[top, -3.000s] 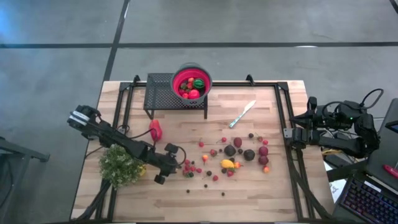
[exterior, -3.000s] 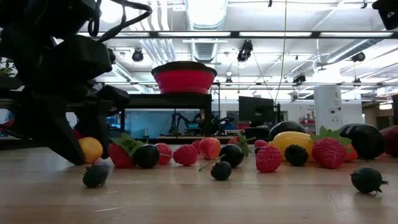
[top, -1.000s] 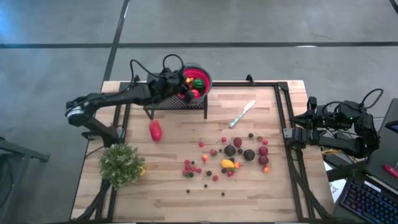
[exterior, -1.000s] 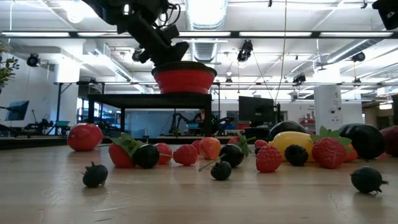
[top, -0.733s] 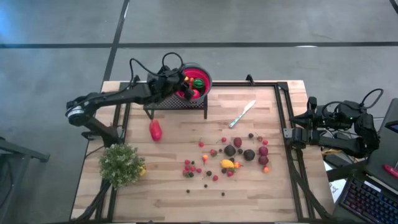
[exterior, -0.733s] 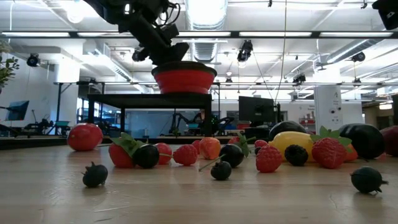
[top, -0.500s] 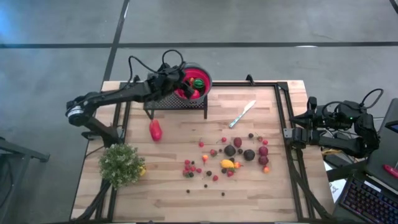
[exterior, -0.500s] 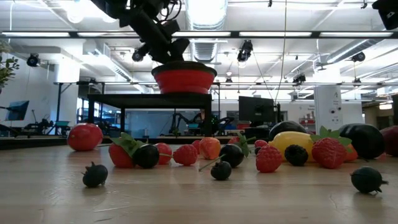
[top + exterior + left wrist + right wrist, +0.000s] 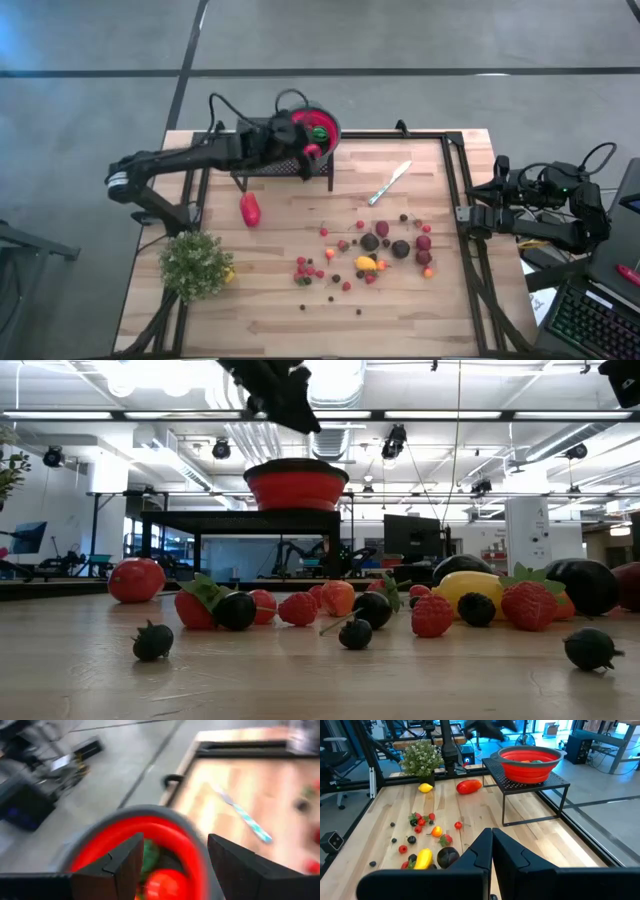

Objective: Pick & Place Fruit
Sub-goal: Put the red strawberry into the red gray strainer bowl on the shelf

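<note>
Many small toy fruits (image 9: 370,250) in red, yellow, orange and dark maroon lie scattered on the wooden table, right of centre; the low view shows them as a row (image 9: 430,610). A larger red piece (image 9: 250,209) lies left of centre. A red bowl (image 9: 318,128) on a black mesh stand (image 9: 265,160) holds more fruit (image 9: 162,882). My left gripper (image 9: 303,148) hovers open above the bowl (image 9: 165,827), holding nothing. My right gripper (image 9: 492,840) is shut and waits at the table's right edge.
A silver knife (image 9: 390,183) lies right of the stand. A bushy green plant (image 9: 193,265) stands near the table's left near corner, with a yellow fruit (image 9: 230,272) beside it. Black frame rails run along the table's left, right and far sides.
My left gripper has risen from just above the bowl's left rim and shifted a little toward the table's right, over the bowl. The fruits on the table have stayed where they were.
</note>
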Robot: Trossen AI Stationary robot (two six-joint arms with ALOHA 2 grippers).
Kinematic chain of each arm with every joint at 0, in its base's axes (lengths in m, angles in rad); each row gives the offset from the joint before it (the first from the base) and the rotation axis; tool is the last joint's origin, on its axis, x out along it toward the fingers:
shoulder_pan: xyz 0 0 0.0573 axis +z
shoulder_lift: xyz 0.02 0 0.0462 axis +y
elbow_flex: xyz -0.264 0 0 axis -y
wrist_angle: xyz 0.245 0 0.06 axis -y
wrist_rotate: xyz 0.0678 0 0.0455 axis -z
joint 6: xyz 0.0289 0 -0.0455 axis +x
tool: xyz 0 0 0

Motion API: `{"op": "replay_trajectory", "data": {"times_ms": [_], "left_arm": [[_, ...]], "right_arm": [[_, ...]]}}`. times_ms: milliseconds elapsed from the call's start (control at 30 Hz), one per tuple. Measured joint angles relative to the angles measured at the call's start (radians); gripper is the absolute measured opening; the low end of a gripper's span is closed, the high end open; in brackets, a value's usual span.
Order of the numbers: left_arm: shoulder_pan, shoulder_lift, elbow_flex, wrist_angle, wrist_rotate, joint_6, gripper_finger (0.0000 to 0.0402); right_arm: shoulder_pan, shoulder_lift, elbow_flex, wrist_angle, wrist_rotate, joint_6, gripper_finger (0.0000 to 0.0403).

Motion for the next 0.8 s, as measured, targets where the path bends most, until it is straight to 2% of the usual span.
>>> {"op": "replay_trajectory", "data": {"times_ms": [167, 400, 600, 800], "left_arm": [[-0.149, 0.0, -0.003, -0.105, 0.011, 0.043, 0.0225], [-0.363, 0.003, -0.003, -0.204, 0.055, 0.004, 0.0225], [-0.519, 0.003, -0.036, -0.204, 0.071, 0.023, 0.0222], [-0.614, 0.036, -0.113, -0.172, 0.06, 0.112, 0.0222]], "right_arm": [[0.0, 0.0, 0.0, 0.0, 0.0, 0.001, 0.0008], [0.0, 0.0, 0.0, 0.0, 0.0, 0.0, 0.0008], [0.0, 0.0, 0.0, 0.0, 0.0, 0.0, 0.0008], [0.0, 0.0, 0.0, 0.0, 0.0, 0.002, 0.0008]]}}
